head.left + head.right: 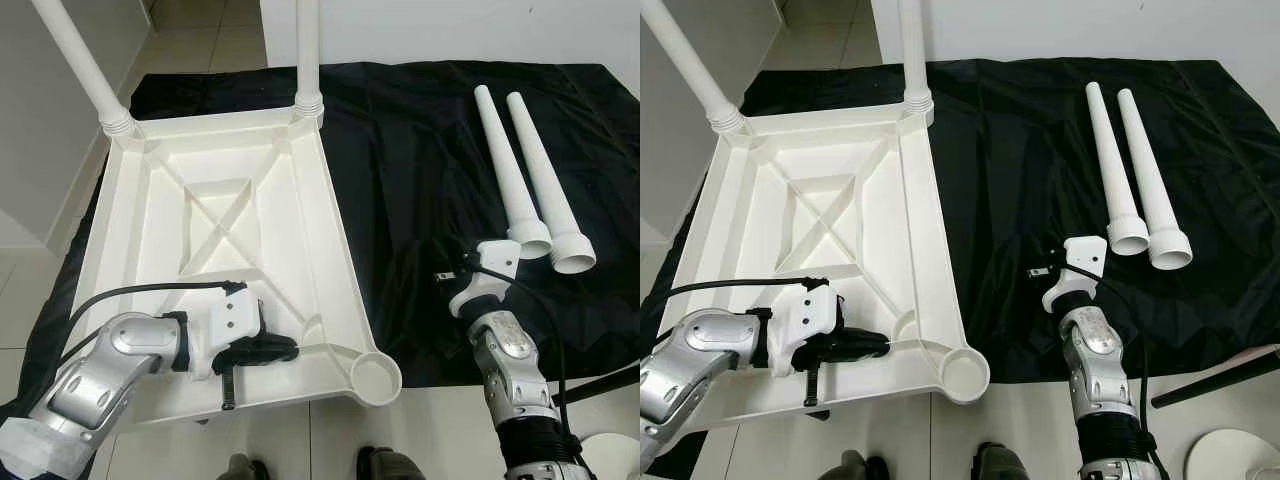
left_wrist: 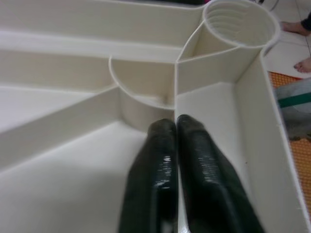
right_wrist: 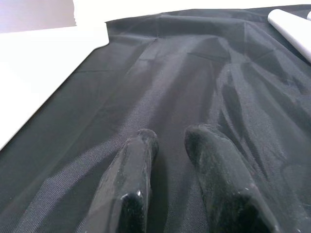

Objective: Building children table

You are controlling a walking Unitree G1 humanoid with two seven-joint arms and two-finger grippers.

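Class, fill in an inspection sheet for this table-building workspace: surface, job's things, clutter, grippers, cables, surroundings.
Surface: black cloth spread on a table.
Job's things: white plastic tabletop upside down, two white legs fitted at far corners; near right threaded socket empty; two loose white tapered legs side by side on the cloth.
Clutter: nothing seen.
Grippers: left gripper shut, inside the tabletop by the near socket; right gripper open, low over the cloth.
Cables: black cable along the left arm, another on the right.
Surroundings: white wall; a person's feet.

A black cloth (image 1: 420,150) is spread over a table, and a person's bare feet (image 2: 299,46) stand nearby.
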